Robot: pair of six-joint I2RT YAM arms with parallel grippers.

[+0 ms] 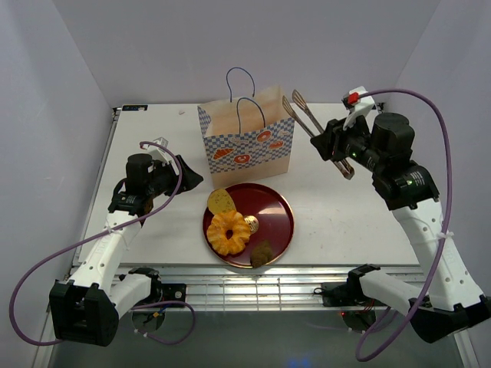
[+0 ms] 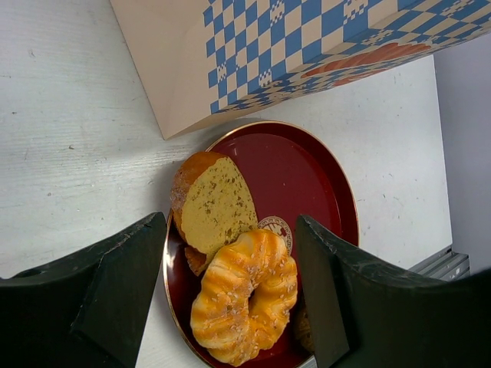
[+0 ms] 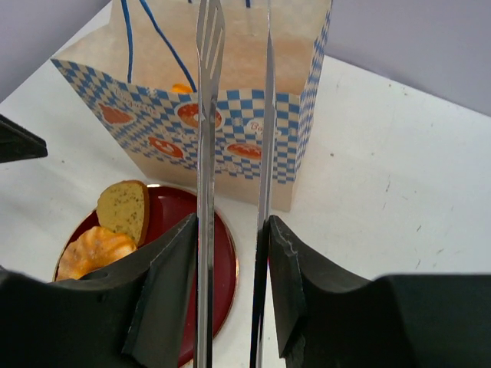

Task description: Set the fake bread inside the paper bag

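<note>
Pickup is pending: tongs (image 3: 205,115) are clamped in the right jaws, bag (image 3: 238,123) just ahead; left jaws are spread, bread (image 2: 245,299) framed between them. Next, bread must be pinched.

Holds the left gripper (image 1: 190,175), jaws spread wide, low at the left of the paper bag (image 1: 245,146), and clamps the right gripper (image 1: 332,146) around metal tongs (image 1: 305,115) raised at the bag's right.

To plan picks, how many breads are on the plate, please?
3 on the plate: slice at back-left, ring at centre-left, brown piece at front; others may hide in the bag.
</note>
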